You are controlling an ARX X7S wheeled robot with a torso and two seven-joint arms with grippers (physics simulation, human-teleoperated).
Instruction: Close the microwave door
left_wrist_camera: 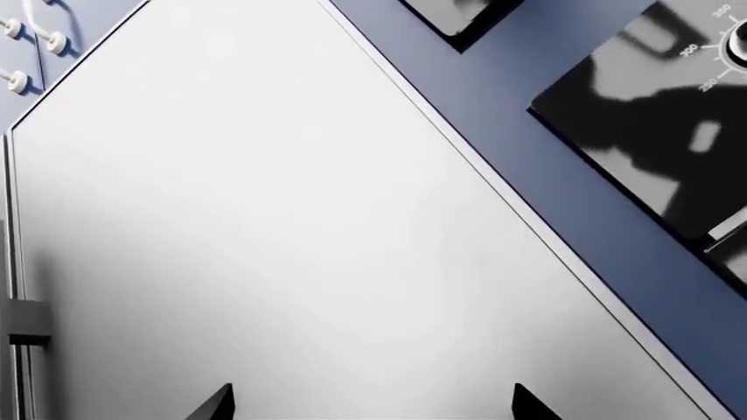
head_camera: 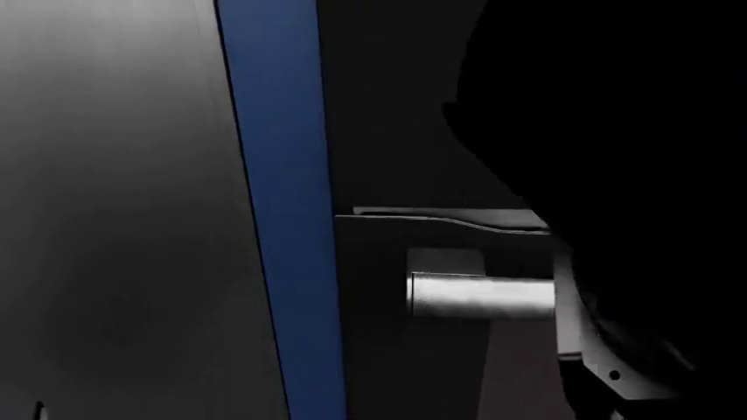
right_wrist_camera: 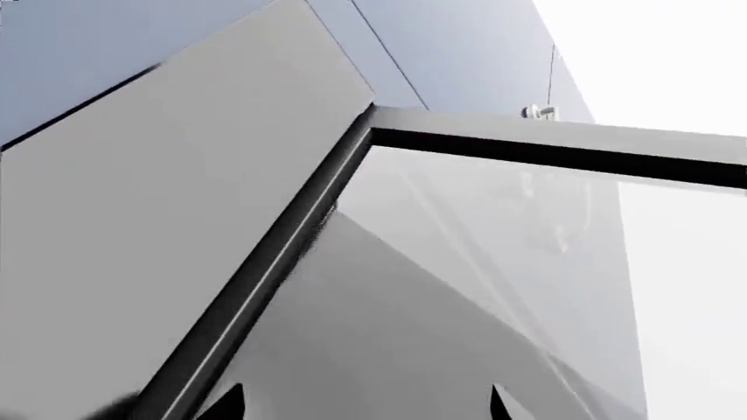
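The microwave door (right_wrist_camera: pixel 491 254) fills the right wrist view as a dark-framed glass pane seen from very close, swung away from the grey panel (right_wrist_camera: pixel 152 219) beside it. My right gripper (right_wrist_camera: pixel 364 404) is open just in front of the glass, with nothing between its fingertips. My left gripper (left_wrist_camera: pixel 373 404) is also open and empty, facing a broad white-grey panel (left_wrist_camera: pixel 292 219). The head view is mostly dark. It shows a dark panel (head_camera: pixel 397 350) carrying a short silver bar handle (head_camera: pixel 478 295). A dark arm and gripper can be seen there on the right.
Blue cabinet fronts (left_wrist_camera: pixel 548 184) run beside the white panel, next to a black oven front with a dial (left_wrist_camera: pixel 736 44). White knobs (left_wrist_camera: pixel 14 80) sit on a blue drawer front. In the head view a blue strip (head_camera: pixel 280 210) divides a grey surface (head_camera: pixel 117 210) from the dark side.
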